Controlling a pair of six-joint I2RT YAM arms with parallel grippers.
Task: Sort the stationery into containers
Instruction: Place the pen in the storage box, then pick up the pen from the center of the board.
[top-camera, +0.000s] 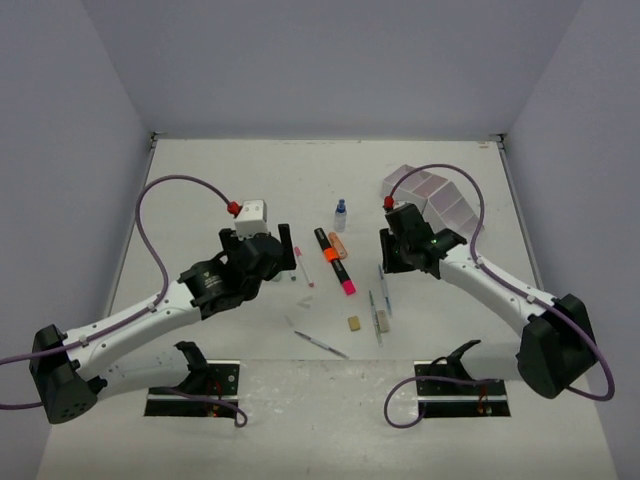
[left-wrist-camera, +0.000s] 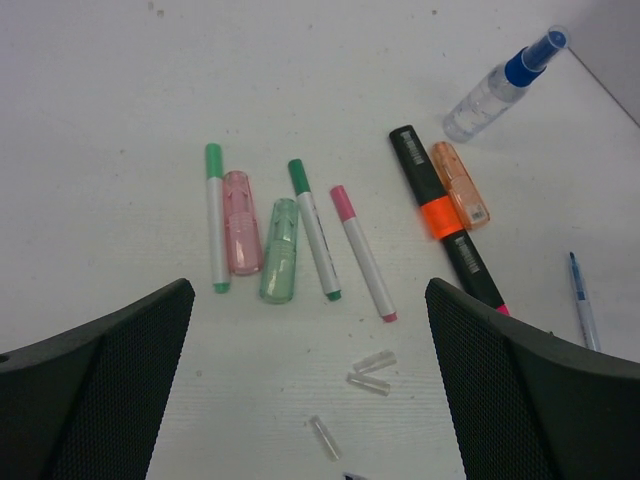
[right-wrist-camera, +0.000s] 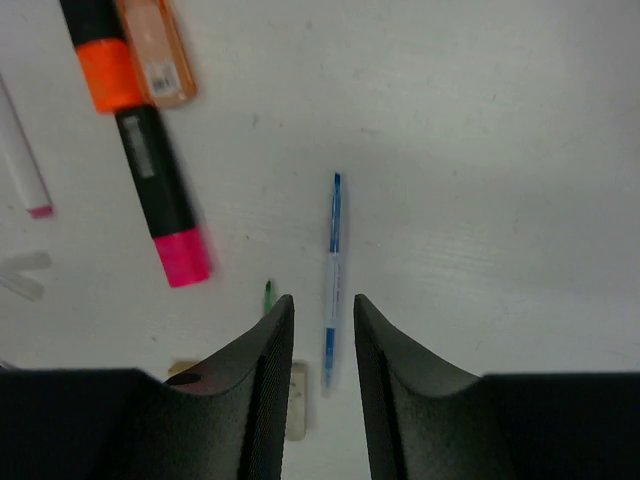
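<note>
1. Top external view.
   - The right gripper (top-camera: 386, 258) hangs over the far end of the blue pen (top-camera: 385, 292).
   - The pen's long axis runs from under the gripper back toward the arm bases.
   - The left gripper (top-camera: 284, 250) stands well apart to the pen's left, with the black marker (top-camera: 333, 262) lying between them. The right arm is clearly the nearer.
   - The white desk organizer (top-camera: 432, 195) sits beyond the right gripper, off to its right.

2. Left wrist view.
   - The left gripper (left-wrist-camera: 308, 290) is spread wide and holds nothing.
   - Green and pink markers lie ahead of it, inside the span of the fingers.
   - The blue pen (left-wrist-camera: 580, 300) shows only at the outer edge, outside the right-hand finger.

3. Right wrist view.
   - The right gripper (right-wrist-camera: 323, 300) has its jaws drawn narrow, and the blue pen (right-wrist-camera: 335, 240) shows in the gap between them.
   - The barrel runs straight ahead out of that gap, so the jaws close across the pen's width, not along it.
   - Bare table shows on both sides of the barrel. Judgement: the pen is below the jaws, not yet clamped.
   - The tips sit well above the table.
   - A tan eraser (right-wrist-camera: 296, 400) lies just beside the left-hand finger.
</note>
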